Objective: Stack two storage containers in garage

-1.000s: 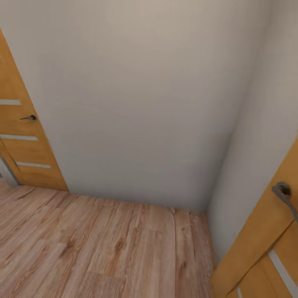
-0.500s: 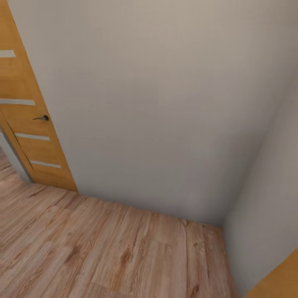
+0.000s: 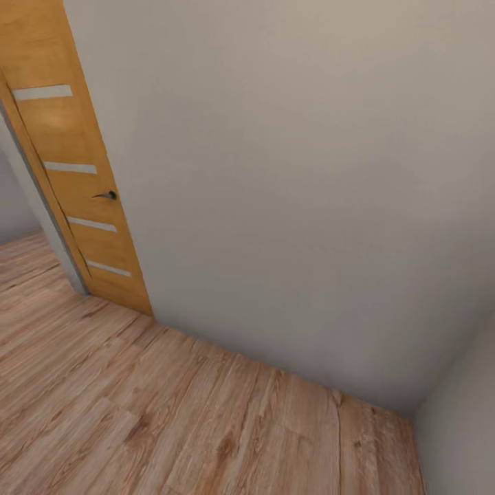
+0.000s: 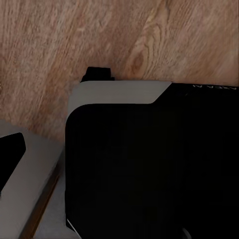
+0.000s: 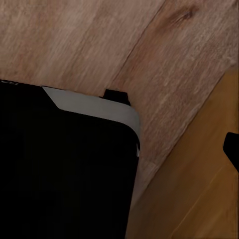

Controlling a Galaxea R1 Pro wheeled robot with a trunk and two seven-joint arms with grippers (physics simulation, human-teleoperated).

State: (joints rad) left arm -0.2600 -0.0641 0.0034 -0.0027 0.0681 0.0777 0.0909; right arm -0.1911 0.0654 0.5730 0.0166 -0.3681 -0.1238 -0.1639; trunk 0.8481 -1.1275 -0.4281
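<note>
The two storage containers are out of view. I face a plain white-grey wall [image 3: 289,192] across a light wood-plank floor [image 3: 137,412]. A honey-wood door [image 3: 75,179] with frosted strips and a dark handle [image 3: 106,196] stands open at the left. In the left wrist view, the robot's black and grey base [image 4: 149,164] sits over the planks [image 4: 74,45]. The right wrist view looks down on the base [image 5: 64,169] and the planks [image 5: 99,45] too.
A second wall [image 3: 460,426] meets the first in a corner at the lower right. Left of the door, an opening [image 3: 20,206] leads on over more plank floor. An orange wood surface [image 5: 199,199] lies close beside the base in the right wrist view.
The whole head view has swung to the left: the left door has slid toward the middle, and the door with the grey handle at the right has left the picture.
</note>
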